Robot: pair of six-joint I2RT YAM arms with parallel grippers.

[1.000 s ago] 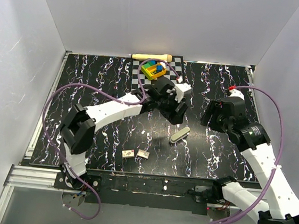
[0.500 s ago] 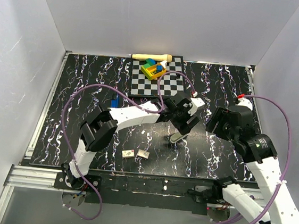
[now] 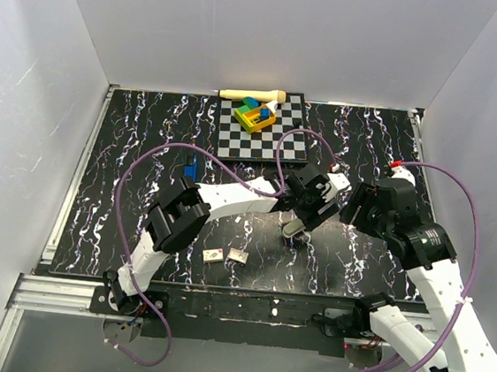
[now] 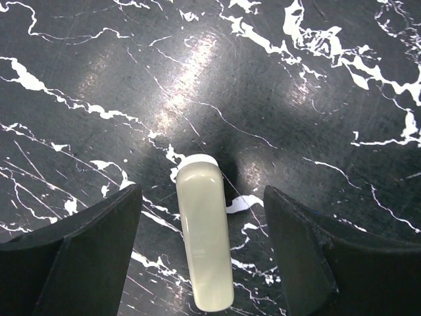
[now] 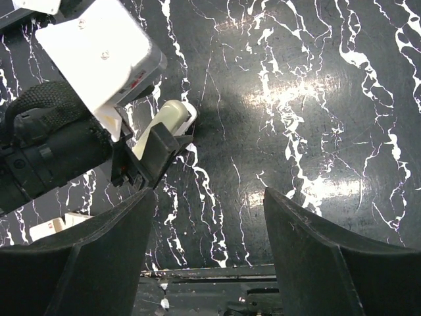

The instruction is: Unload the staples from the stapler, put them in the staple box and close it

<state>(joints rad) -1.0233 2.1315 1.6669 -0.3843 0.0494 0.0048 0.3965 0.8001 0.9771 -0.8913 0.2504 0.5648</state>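
Left gripper (image 4: pixel 204 263) has come down to straddle a pale oblong case (image 4: pixel 204 243), jaws released, ready to clamp.
Right gripper (image 5: pixel 210 250) waits unclenched nearby; the stapler (image 3: pixel 189 166) lies well apart, beside the left forearm.

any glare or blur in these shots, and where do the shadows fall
Left wrist: soft glare patches on the glossy black table; the cream oblong object is sharp, with a dark shadow off its upper right side. Right wrist: brighter glare blotches on the table at middle right, no blur. Top external: even light, all in focus.
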